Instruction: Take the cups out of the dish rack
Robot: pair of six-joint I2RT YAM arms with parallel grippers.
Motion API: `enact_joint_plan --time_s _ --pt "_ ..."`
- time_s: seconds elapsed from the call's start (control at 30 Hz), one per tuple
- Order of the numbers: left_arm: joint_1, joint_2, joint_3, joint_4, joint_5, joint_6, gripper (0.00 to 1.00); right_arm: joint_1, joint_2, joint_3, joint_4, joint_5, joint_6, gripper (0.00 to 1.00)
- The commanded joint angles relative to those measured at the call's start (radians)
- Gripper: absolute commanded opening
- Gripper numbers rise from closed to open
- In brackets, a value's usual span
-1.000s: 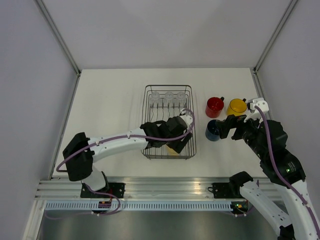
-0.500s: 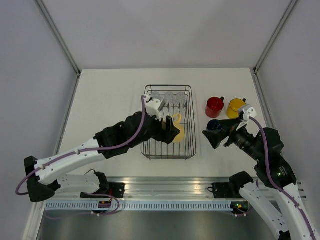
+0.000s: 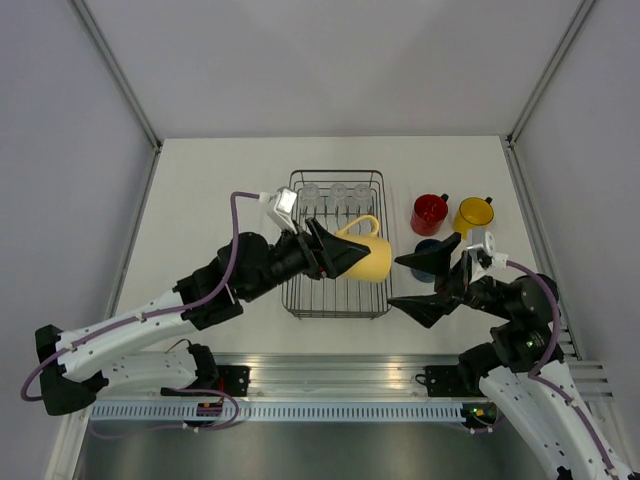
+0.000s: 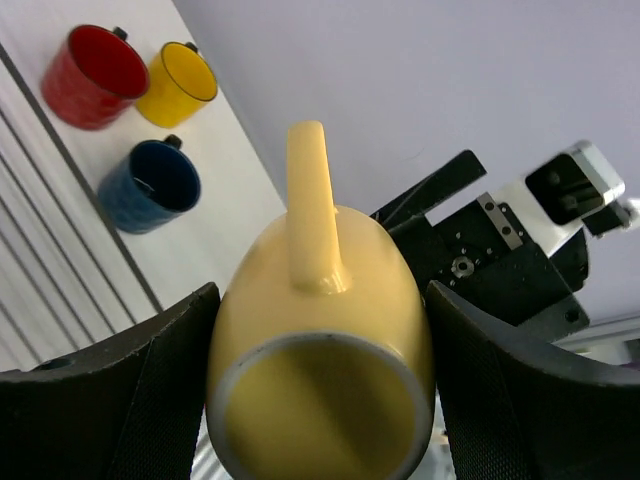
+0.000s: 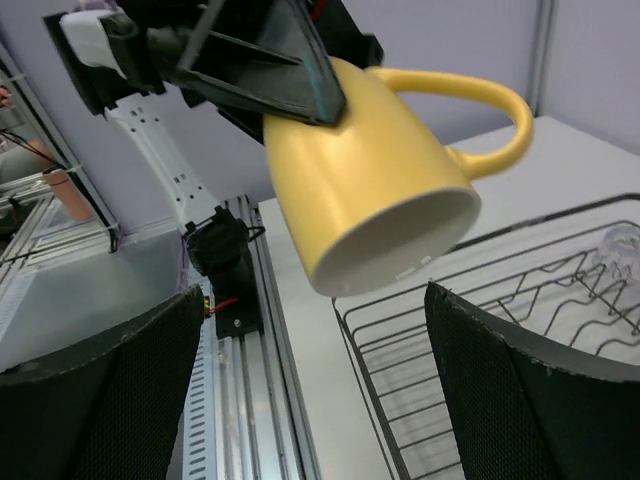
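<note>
My left gripper [image 3: 340, 252] is shut on the pale cream-yellow mug [image 3: 368, 258] and holds it on its side in the air over the right side of the dish rack [image 3: 296, 300]. In the left wrist view the mug [image 4: 320, 340] fills the space between the fingers. My right gripper [image 3: 425, 285] is open and empty, just right of the rack, facing the mug [image 5: 370, 190]. The red mug [image 3: 430, 213], yellow mug [image 3: 472, 215] and dark blue mug [image 3: 428, 262] stand on the table to the right. Three glass tumblers [image 3: 338, 192] sit at the rack's far end.
The right gripper's upper finger partly covers the dark blue mug in the top view. The three standing mugs also show in the left wrist view [image 4: 150, 185]. A metal rail [image 3: 330, 375] runs along the table's near edge.
My left gripper has lifted the pale mug out of the rack. My right gripper has drawn back from the dark blue mug toward the near edge and turned to face the held mug.
</note>
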Motion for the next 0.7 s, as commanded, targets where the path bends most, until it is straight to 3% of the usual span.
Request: enact_joint_plan --time_s 0.0,0.2,0.4,0.5,0.57,0.67 --pt "0.002 -0.015 -0.024 0.264 0.025 -0.21 0.02 0.0 -0.016 -0.026 0.321 -0.086 0.112 0.94" --pt "0.001 0.056 -0.037 0.437 0.115 -0.337 0.02 0.0 0.001 -0.032 0.429 -0.078 0.152 0.88" --pt "0.001 0.117 -0.009 0.498 0.203 -0.399 0.02 0.0 0.002 -0.034 0.426 -0.05 0.119 0.84" --pt "0.001 0.136 -0.02 0.544 0.232 -0.437 0.02 0.0 0.011 -0.045 0.499 -0.06 0.157 0.74" --pt "0.001 0.14 -0.024 0.561 0.246 -0.454 0.02 0.0 0.025 -0.06 0.561 -0.075 0.196 0.59" --pt "0.001 0.15 -0.032 0.606 0.258 -0.477 0.02 0.001 0.042 -0.078 0.667 -0.079 0.251 0.51"
